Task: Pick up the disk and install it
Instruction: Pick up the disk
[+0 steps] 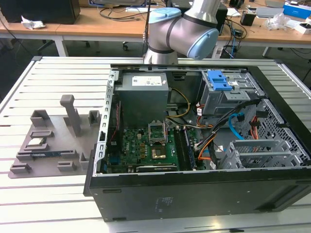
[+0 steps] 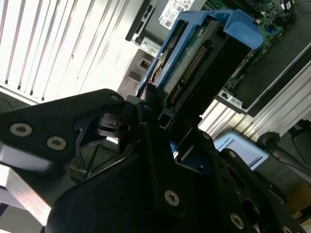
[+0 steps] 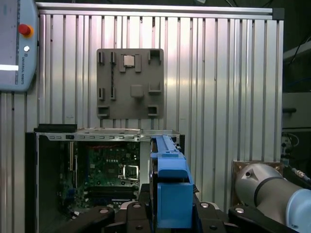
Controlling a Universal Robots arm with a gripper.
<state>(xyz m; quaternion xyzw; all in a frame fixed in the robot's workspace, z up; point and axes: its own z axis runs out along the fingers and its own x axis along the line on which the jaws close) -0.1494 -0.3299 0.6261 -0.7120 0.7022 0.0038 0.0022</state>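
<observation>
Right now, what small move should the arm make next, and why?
Probably lower the disk toward the open computer case. The end effector is clamped on its blue bracket and holds it clear of the case, so it is not yet installed.

- We count one arm (image 1: 180,29) and one gripper (image 2: 163,116).
- We find one disk (image 2: 192,58) with one blue bracket (image 3: 171,194).
- We see one open case (image 1: 194,194) and one slatted table (image 1: 48,77).
- Inside the case we count one power supply (image 1: 144,92), one motherboard (image 1: 141,150), one blue latch (image 1: 218,80) and one blue cable (image 1: 235,127).
- We make out one grey tray (image 1: 53,141), which has one tall post (image 1: 72,114) and carries one chip (image 1: 36,142).
- In the first wrist view we count one pendant (image 3: 17,43) with one red button (image 3: 24,29).
</observation>
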